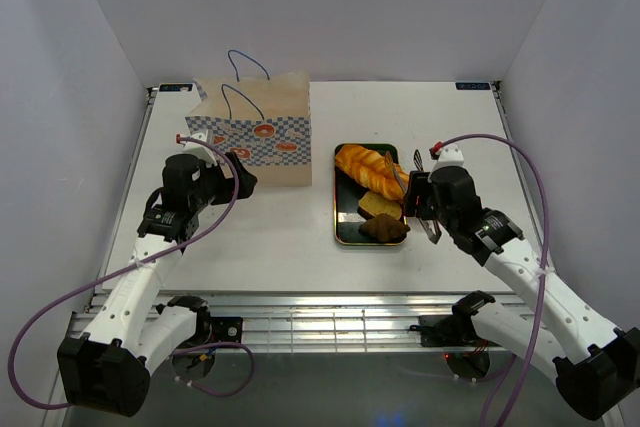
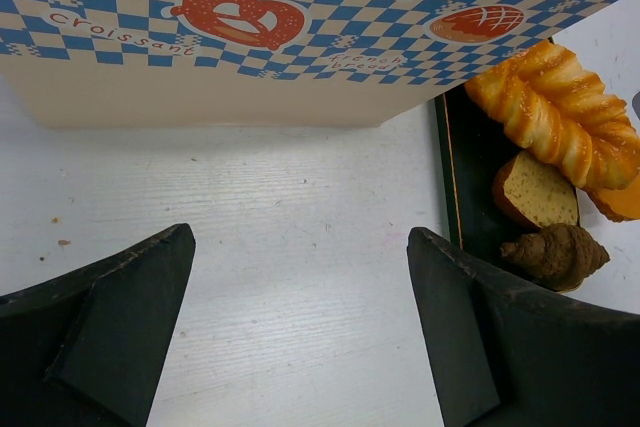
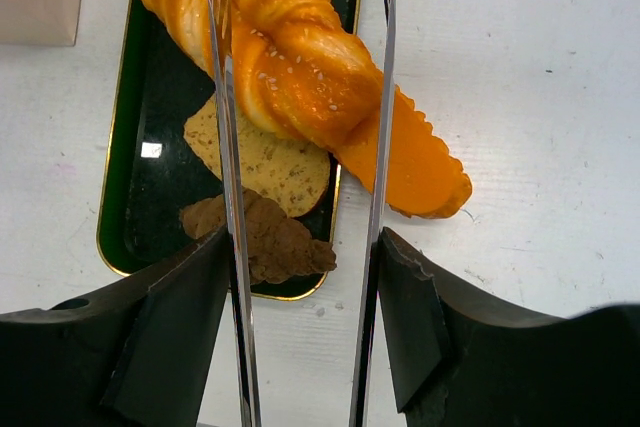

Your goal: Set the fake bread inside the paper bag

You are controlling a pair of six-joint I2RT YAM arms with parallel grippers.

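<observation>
The fake bread (image 1: 372,175) lies on the dark green tray (image 1: 346,209), with a twisted golden loaf (image 3: 300,67) and an orange baguette (image 3: 420,162) at its far end and a tan slice (image 3: 265,162) and a brown croissant (image 3: 275,242) at its near end. The paper bag (image 1: 262,132) stands upright on the tabletop (image 1: 270,242) just left of the tray. The right jaws pinch metal tongs (image 3: 228,197) whose two arms straddle the twisted loaf over the tray, and the left jaws hang spread wide left of the tray, facing the bag.
</observation>
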